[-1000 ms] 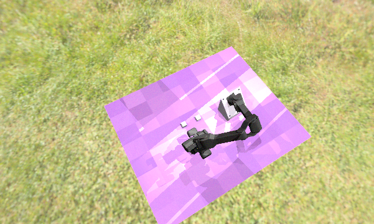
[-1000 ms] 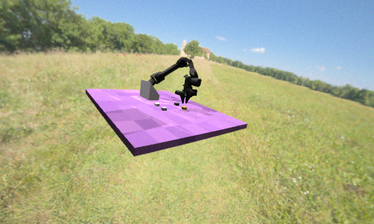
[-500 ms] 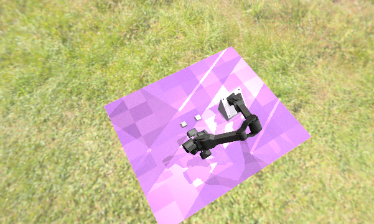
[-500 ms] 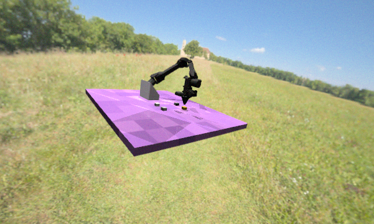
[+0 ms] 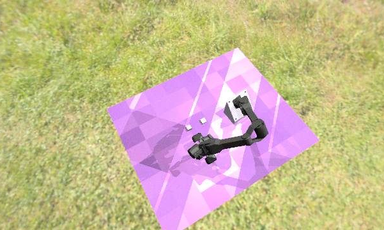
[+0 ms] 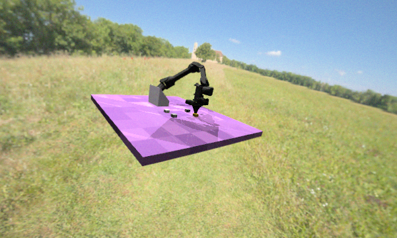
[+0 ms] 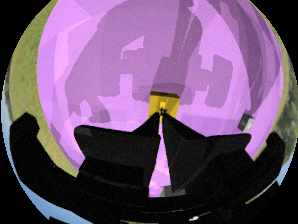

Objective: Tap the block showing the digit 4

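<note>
A yellow block (image 6: 195,115) (image 7: 159,100) lies on the table, with a dark mark on its face partly covered by the fingertips; I cannot read the digit. My gripper (image 6: 195,112) (image 7: 160,116) points down and is shut, its tips together at the top of the yellow block, not around it. A dark block (image 6: 187,110) lies beside it. Two pale-topped blocks lie farther off: one block (image 5: 188,128) (image 6: 174,116) and another block (image 5: 203,121) (image 6: 166,111). One pale block (image 7: 247,123) shows at the right of the wrist view. Their digits are too small to read.
The purple patterned table (image 5: 140,128) (image 6: 132,139) carries the arm's wedge-shaped base (image 5: 230,113) (image 6: 157,96) near the blocks. The arm (image 5: 233,142) (image 6: 180,75) reaches over the table and hides the yellow and dark blocks in the top view. Its shadow falls across the table.
</note>
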Controlling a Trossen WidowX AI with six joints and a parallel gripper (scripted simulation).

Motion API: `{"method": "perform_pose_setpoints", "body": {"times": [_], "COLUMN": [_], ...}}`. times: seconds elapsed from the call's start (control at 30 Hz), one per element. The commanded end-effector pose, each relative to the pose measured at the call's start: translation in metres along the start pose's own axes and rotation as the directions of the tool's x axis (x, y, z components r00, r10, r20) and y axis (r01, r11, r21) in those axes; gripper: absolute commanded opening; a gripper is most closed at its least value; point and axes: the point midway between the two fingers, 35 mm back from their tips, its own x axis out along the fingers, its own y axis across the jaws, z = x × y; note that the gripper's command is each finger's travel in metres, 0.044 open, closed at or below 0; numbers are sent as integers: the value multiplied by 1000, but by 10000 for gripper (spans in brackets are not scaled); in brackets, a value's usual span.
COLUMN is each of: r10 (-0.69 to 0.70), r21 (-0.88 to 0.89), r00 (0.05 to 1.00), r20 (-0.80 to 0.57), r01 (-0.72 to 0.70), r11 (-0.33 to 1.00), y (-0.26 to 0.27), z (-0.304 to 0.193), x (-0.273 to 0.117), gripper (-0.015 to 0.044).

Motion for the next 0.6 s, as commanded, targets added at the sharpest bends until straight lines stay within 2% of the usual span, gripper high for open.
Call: {"method": "perform_pose_setpoints", "body": {"times": [0.0, 0.1, 0.23, 0.33, 0.57], "r10": [1, -1, -1, -1, -2], "r21": [4, 4, 4, 5, 8], "r00": [1000, 1000, 1000, 1000, 1000], "r20": [-1, 0, -1, -1, -4], "r01": [-1, 1, 1, 1, 2], "r11": [1000, 1000, 1000, 1000, 1000], "y": [0, -1, -1, 9, 49], "z": [0, 0, 0, -12, -83], "x": [3, -24, -27, -41, -99], "gripper": [20, 20, 20, 99, 283]}}
